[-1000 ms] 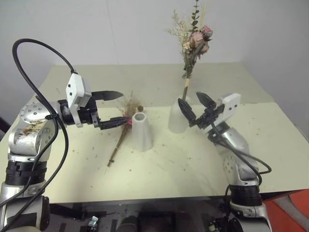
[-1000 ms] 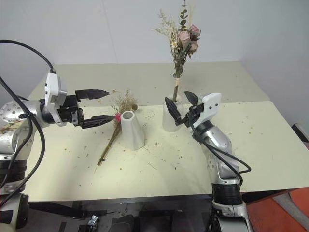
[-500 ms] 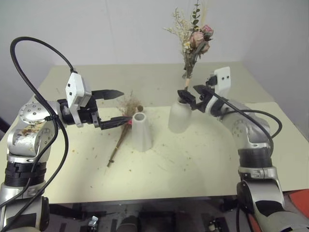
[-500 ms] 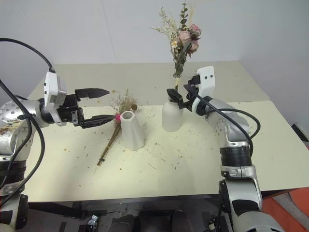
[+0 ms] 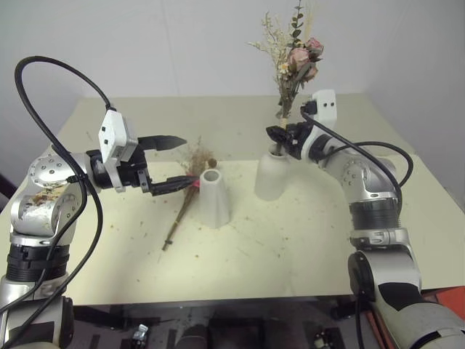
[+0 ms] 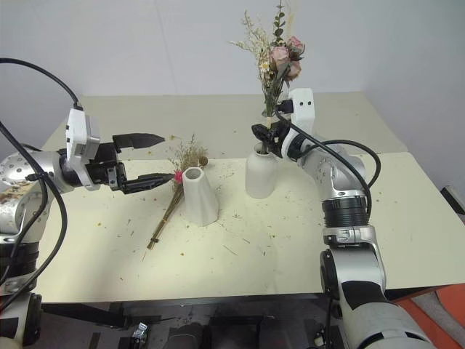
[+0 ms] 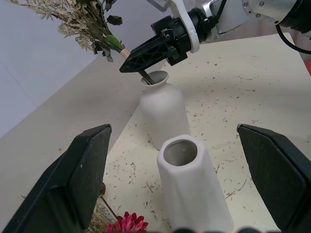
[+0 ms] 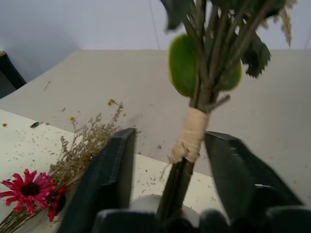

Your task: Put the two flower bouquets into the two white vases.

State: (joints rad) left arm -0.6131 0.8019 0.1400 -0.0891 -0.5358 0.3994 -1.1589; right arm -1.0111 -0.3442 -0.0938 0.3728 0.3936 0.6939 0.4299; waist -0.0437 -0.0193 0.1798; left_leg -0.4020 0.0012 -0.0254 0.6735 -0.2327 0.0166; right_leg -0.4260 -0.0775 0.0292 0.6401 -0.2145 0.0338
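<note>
The bouquet of pale pink roses (image 5: 296, 59) stands upright with its stems in the rounder white vase (image 5: 272, 177). My right gripper (image 5: 276, 138) sits just above that vase's neck. Its fingers (image 8: 112, 174) straddle the twine-wrapped stems (image 8: 187, 141), partly closed, with a gap still showing on one side. The tapered white vase (image 5: 213, 198) stands empty to the left. Behind it the dry tan bouquet (image 5: 182, 207) lies flat on the table, its pink daisy (image 5: 195, 183) near the vase's rim. My left gripper (image 5: 186, 161) hovers open and empty above the daisy.
The pale yellow table (image 5: 290, 247) is strewn with small plant crumbs. A white wall rises behind its far edge. A black cable (image 5: 43, 69) loops above my left arm. Bare tabletop lies in front of both vases.
My right gripper moved sideways to the stems above the rounder vase's neck and narrowed its fingers around them. The left gripper kept still.
</note>
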